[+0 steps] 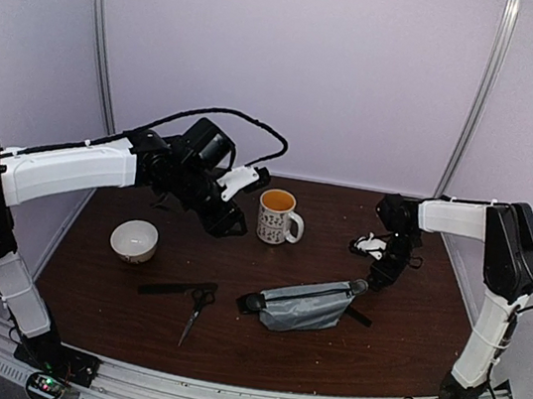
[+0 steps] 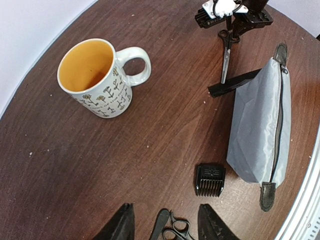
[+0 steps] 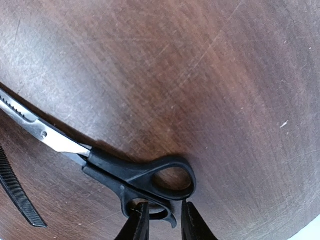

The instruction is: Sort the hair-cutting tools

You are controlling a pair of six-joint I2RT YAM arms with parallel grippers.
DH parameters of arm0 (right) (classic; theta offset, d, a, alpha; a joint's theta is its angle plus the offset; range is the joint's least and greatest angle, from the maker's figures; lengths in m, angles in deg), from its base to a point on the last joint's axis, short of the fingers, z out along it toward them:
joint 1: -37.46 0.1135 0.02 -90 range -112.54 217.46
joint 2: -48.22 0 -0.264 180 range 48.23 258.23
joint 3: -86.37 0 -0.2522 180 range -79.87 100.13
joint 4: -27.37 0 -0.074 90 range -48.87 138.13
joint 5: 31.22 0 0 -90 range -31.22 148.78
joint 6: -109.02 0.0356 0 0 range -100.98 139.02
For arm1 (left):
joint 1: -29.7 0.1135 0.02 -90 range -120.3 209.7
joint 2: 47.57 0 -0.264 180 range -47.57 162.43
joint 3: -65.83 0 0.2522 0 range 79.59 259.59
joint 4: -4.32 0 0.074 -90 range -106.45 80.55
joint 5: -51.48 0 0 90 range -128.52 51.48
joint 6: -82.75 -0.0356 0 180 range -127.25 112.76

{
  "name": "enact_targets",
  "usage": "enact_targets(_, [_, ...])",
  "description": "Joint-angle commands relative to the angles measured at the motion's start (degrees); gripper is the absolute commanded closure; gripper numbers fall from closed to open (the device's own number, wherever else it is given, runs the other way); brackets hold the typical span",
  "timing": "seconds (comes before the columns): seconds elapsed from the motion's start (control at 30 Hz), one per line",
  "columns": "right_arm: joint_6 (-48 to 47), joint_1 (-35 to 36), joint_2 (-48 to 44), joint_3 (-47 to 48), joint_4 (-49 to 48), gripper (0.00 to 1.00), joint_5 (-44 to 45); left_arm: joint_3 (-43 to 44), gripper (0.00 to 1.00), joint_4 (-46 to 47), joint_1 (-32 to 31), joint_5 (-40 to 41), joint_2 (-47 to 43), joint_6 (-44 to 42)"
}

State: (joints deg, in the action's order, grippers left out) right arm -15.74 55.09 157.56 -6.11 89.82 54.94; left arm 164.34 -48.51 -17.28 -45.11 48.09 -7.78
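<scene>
Though light and stiff, the black-handled steel scissors (image 1: 196, 307) near the brown table's (image 1: 408, 326) front edge look slick; take the handles. Farther back, left claw (image 2: 165, 220) gapes empty; right claw (image 3: 164, 206) straddles a second scissors' (image 3: 125, 175) loop, grip unclear.

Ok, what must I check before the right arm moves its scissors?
1. Right gripper shut on scissors handle: not ok, still part open.
2. Blade tip free of comb: cannot tell; they overlap in the left wrist view.
3. Left gripper open and empty: ok.
4. Mug apart from scissors: ok.
5. Room between scissors and pouch: not ok, the pouch lies close.
</scene>
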Motion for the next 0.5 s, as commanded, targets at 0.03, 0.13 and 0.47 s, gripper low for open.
enact_targets(0.03, [-0.12,-0.05,1.05,1.74,1.3,0.78,1.63,-0.45,0.53,2.08,-0.06,0.25,-1.09,-0.69])
enact_targets(0.13, [-0.06,-0.05,1.16,1.74,1.6,0.79,1.93,-0.46,0.53,2.11,-0.05,0.07,-1.06,-0.76])
enact_targets(0.47, [-0.19,0.45,3.47,3.8,5.47,0.82,3.84,-0.35,0.53,1.98,-0.04,-0.1,-1.35,-0.73])
